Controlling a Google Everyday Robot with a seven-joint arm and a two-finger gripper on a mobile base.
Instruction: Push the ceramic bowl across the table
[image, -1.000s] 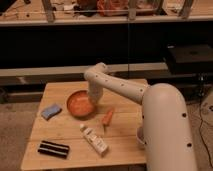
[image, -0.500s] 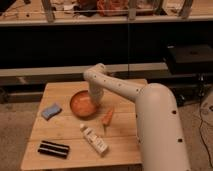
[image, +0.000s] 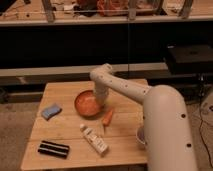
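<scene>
Compared with half a second ago: ceramic bowl (image: 88, 104) shifted slightly to the right on the table (image: 65, 90), a little closer to the carrot (image: 107, 118). Blue sponge (image: 51, 111) and carrot unmoved. Bulky near segment of the arm (image: 125, 89) also shifted a little in frame.

Orange-red bowl now left of centre on the light planked top, well apart from the sponge at its left and near the carrot at its lower right. Gripper (image: 102, 98) low at the bowl's right rim. Degree of opening and any hold: cannot tell.

White arm entering from the lower right corner, thick segment filling the right side, then a slimmer link reaching left above the table's back right part, bending at a rounded joint and dropping straight down to the bowl.

Nearer the front edge: a white bottle (image: 95, 139) lying on its side below the carrot, a flat black object (image: 53, 149) at the front left, and a small white cup (image: 140, 136) partly hidden behind the arm.
</scene>
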